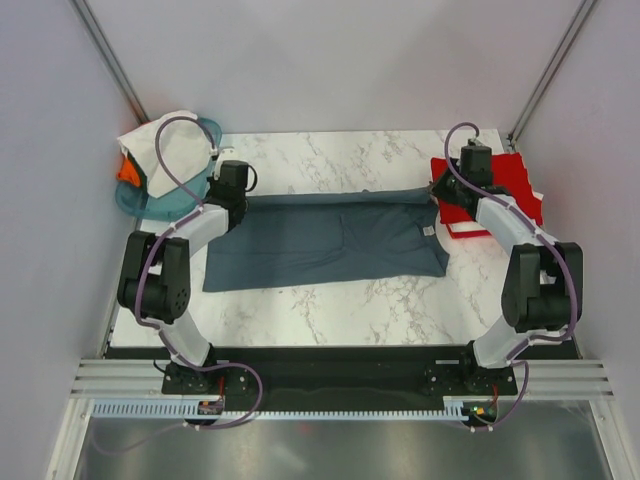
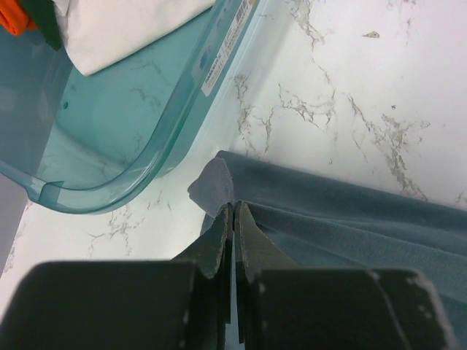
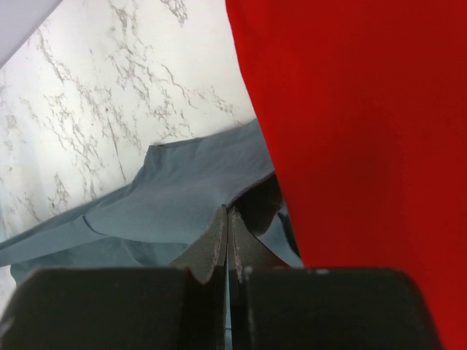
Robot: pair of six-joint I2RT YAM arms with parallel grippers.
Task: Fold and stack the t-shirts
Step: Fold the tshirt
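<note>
While the overhead view is showing the whole slate blue-grey t-shirt [image 1: 325, 245] lying across the middle of the marble table [image 1: 400, 300] with its far edge held up, folded into a long band between the two arms, the wrist cameras are giving the detail of each grip. The left gripper [image 2: 233, 211] is pinching the shirt's far left corner with its jaws pressed together, a tip of cloth poking out past them, just beside the teal plastic basket [image 2: 146, 146]. A white sticker [image 2: 219, 62] is showing on the basket wall in this view alone, its print too small to read. The right gripper [image 3: 227, 215] is likewise clamping the far right corner, close beside the red t-shirt [image 3: 365, 146]. The white t-shirt [image 1: 175, 150] and orange t-shirt [image 1: 127, 172] are sitting in the basket; a small white neck tag [image 1: 427, 230], unreadable, is showing on the blue-grey shirt only from above.
</note>
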